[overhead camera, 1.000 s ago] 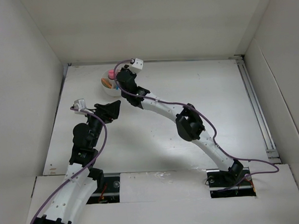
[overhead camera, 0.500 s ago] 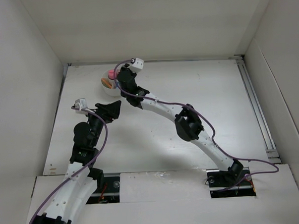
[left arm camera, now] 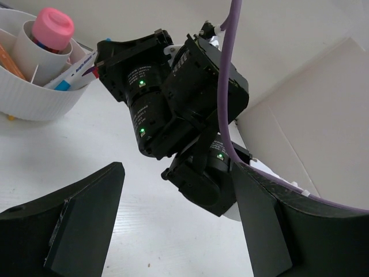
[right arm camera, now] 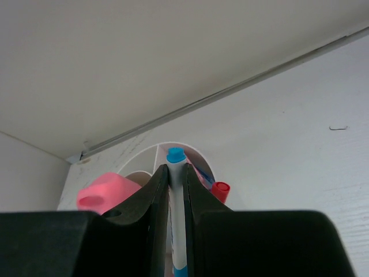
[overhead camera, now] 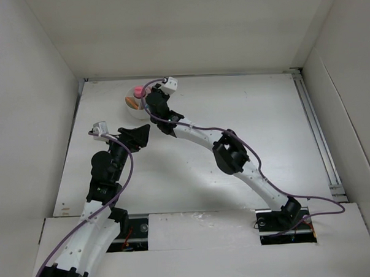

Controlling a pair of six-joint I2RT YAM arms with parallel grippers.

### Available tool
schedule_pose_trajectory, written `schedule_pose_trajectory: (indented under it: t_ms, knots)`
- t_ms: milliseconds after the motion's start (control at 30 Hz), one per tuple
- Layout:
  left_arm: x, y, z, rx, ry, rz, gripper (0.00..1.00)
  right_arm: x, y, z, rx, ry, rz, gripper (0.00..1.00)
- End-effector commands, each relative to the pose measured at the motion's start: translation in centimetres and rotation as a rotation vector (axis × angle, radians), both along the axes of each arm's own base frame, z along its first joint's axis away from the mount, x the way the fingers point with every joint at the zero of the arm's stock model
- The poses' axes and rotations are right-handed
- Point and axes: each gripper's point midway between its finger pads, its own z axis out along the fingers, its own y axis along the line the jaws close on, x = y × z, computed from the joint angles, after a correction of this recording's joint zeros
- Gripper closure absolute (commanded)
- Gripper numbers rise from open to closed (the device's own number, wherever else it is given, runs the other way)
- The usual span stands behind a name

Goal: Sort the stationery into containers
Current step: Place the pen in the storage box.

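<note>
My right gripper (right arm camera: 176, 173) is shut on a thin white pen with a blue cap (right arm camera: 176, 190), held over the round white divided bowl (right arm camera: 199, 154). The bowl (overhead camera: 133, 107) sits at the far left of the table. It holds a pink-topped stubby item (right arm camera: 106, 193), a red-capped pen (right arm camera: 219, 190) and an orange piece (overhead camera: 131, 103). In the left wrist view the bowl (left arm camera: 40, 98) shows the pink-topped item (left arm camera: 52, 27) and a pen (left arm camera: 78, 74) beside my right wrist. My left gripper (left arm camera: 179, 225) is open and empty, low over bare table just near of the bowl.
White walls close in the table on the left, back and right. A rail (overhead camera: 316, 126) runs along the table's right edge. My right arm (overhead camera: 232, 155) stretches diagonally across the middle of the table.
My right gripper has shifted slightly toward the front with the pen. My left arm has not moved.
</note>
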Motion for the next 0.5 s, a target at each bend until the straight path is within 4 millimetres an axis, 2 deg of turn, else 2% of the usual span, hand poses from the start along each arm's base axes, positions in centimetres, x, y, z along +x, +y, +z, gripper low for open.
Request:
schedule_pose_trajectory:
  t_ms: [0,33,67,100,133,233,300,333,433,467]
  knots:
    - [0.0,-0.1,1.9,0.000,-0.066,-0.004,0.27,0.4,-0.5,3.0,0.057,-0.058,-0.018,0.99]
    - [0.0,-0.3,1.9,0.001,-0.067,-0.013,0.27,0.4,-0.5,2.6,0.050,-0.052,-0.018,0.99]
    - [-0.1,-0.4,2.3,0.000,-0.076,-0.023,0.27,0.3,-0.6,3.1,0.059,-0.060,-0.018,0.99]
    - [-0.1,-0.4,2.4,0.000,-0.076,-0.023,0.27,0.2,-0.8,2.9,0.054,-0.055,-0.018,0.96]
    - [-0.1,-0.4,2.4,0.000,-0.076,-0.023,0.27,0.1,-0.8,3.0,0.056,-0.057,-0.018,0.81]
    - [0.1,-0.2,1.9,0.000,-0.067,-0.009,0.27,-0.3,-0.9,4.5,0.061,-0.063,0.007,0.51]
    - [0.0,-0.5,2.3,0.000,-0.076,-0.024,0.27,-0.8,-0.4,5.2,0.061,-0.065,0.054,0.43]
    - [0.0,-0.5,2.3,0.000,-0.076,-0.024,0.27,-1.6,0.0,7.3,0.081,-0.084,0.083,0.36]
    - [0.1,-0.3,2.3,-0.002,-0.076,-0.012,0.27,-2.3,0.3,10.1,0.098,-0.105,0.135,0.26]
    - [0.1,-0.3,2.1,-0.008,-0.063,-0.013,0.27,-3.3,0.4,11.9,0.107,-0.114,0.161,0.18]
